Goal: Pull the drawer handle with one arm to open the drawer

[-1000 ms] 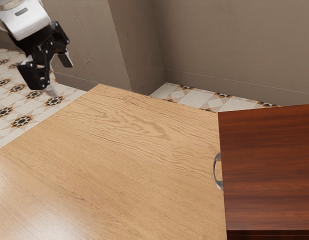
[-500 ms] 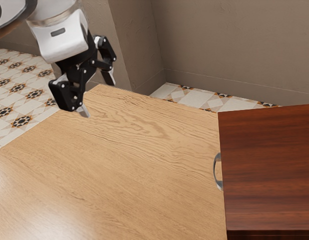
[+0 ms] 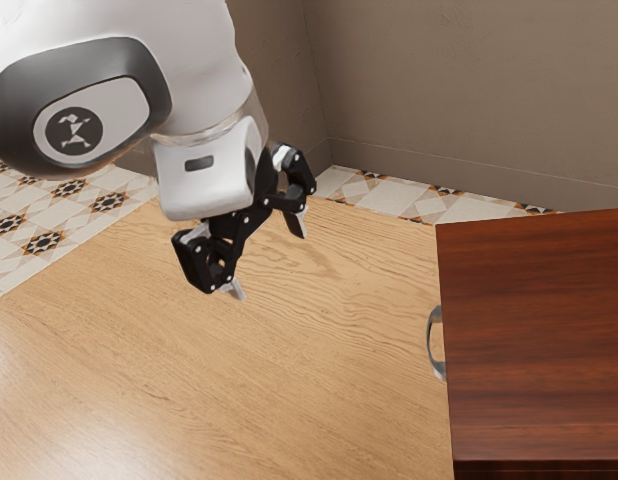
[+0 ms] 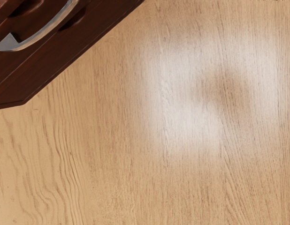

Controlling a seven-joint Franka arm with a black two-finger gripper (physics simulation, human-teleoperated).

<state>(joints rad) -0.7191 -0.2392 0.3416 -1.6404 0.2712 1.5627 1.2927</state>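
Note:
A dark red-brown wooden drawer cabinet (image 3: 534,340) stands on the light wooden table (image 3: 189,380) at the exterior view's right. Its curved silver handle (image 3: 434,343) sits on the face that looks toward the arm. My black gripper (image 3: 267,258) hangs open above the table's middle, well to the left of the handle, with nothing between its fingers. In the wrist view the cabinet's front (image 4: 51,51) and the silver handle (image 4: 34,33) lie ahead of my hand, over bare table wood (image 4: 182,140).
Beige walls with a corner pillar (image 3: 259,80) rise behind the table. Patterned floor tiles (image 3: 39,210) show beyond the table's far edge. Bare tabletop stretches between my gripper and the cabinet.
My arm has swung from the exterior view's upper left, off the table's edge, rightward and down to above the table's middle, closer to the handle. The fingers stay open. The cabinet has not moved.

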